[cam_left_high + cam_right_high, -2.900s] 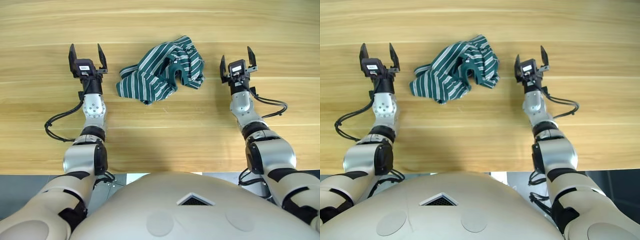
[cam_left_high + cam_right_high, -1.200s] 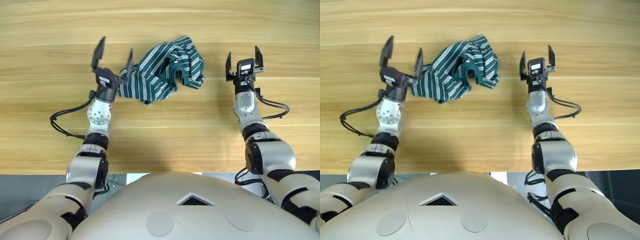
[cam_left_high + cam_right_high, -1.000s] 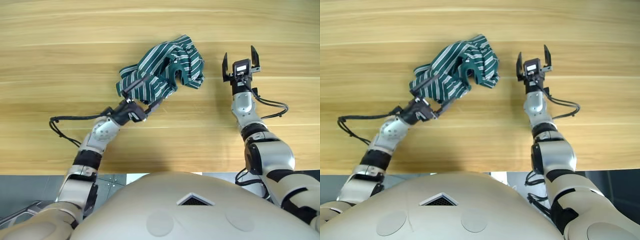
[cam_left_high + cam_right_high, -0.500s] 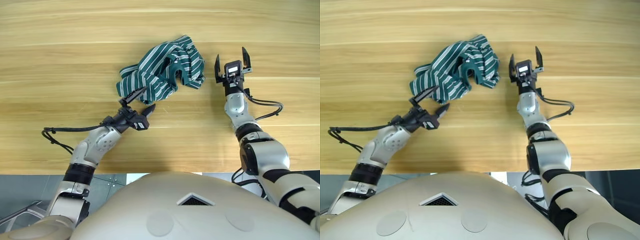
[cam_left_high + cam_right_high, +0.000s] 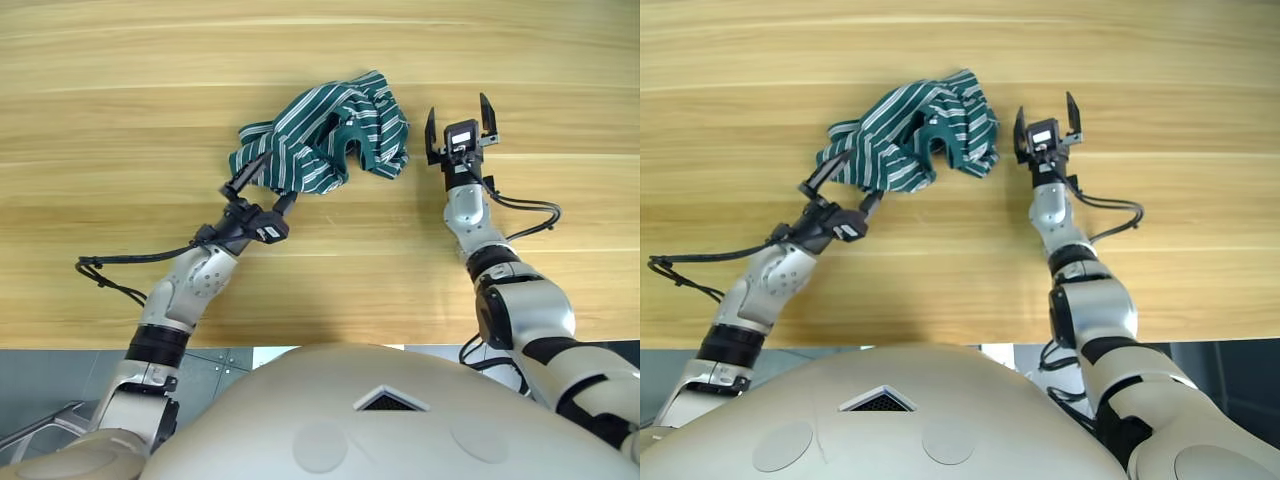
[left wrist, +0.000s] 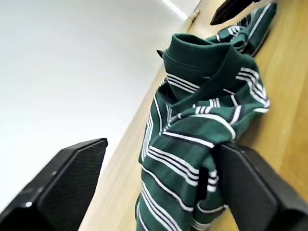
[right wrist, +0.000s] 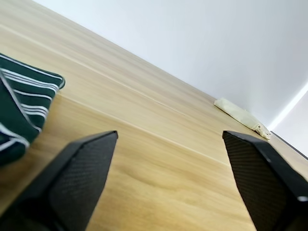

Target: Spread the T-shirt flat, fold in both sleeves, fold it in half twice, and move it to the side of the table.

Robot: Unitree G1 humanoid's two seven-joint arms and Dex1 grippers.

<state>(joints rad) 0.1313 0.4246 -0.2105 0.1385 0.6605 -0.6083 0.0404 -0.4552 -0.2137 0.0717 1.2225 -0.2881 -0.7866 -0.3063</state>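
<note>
T-shirt [image 5: 325,135] lies crumpled on table [image 5: 110,90], between my two grippers. Left gripper [image 5: 278,178] spread wide, straddling the cloth's near corner, one finger [image 6: 250,187] touching the fabric. Right gripper [image 5: 457,112] also spread, just beside the shirt's edge, not touching

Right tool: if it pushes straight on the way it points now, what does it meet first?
Probably nothing close: bare table lies ahead of the right tool. The T-shirt sits to its left, outside that line. A small pale object lies far off near the line; depth is unclear.
</note>
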